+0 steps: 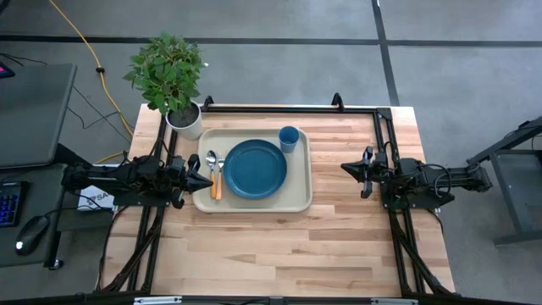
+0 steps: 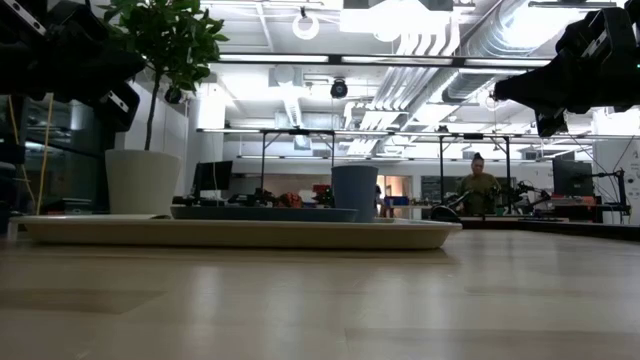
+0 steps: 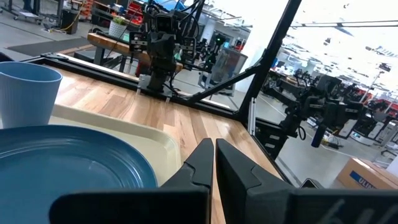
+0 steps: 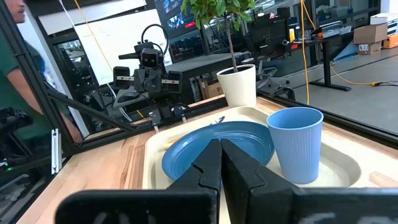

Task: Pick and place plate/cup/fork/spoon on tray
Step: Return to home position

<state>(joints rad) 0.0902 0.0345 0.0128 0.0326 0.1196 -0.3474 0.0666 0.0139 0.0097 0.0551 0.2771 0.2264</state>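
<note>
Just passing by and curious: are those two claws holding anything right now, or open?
Left gripper: shut, empty, by the tray's left edge.
Right gripper: shut, empty, right of the tray.

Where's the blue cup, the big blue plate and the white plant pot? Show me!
cup point(image 4: 296, 146): right wrist view, on its ribbed side wall.
plate point(image 1: 254, 169): high view, on the bare middle of the dish.
white plant pot point(image 1: 190, 127): high view, on its outer wall.

One tray point(image 1: 298, 200), one plate point(image 1: 254, 169), one cup point(image 1: 289, 137), one fork point(image 1: 220, 161), one spoon point(image 1: 211, 158), one potted plant point(image 1: 186, 120)
</note>
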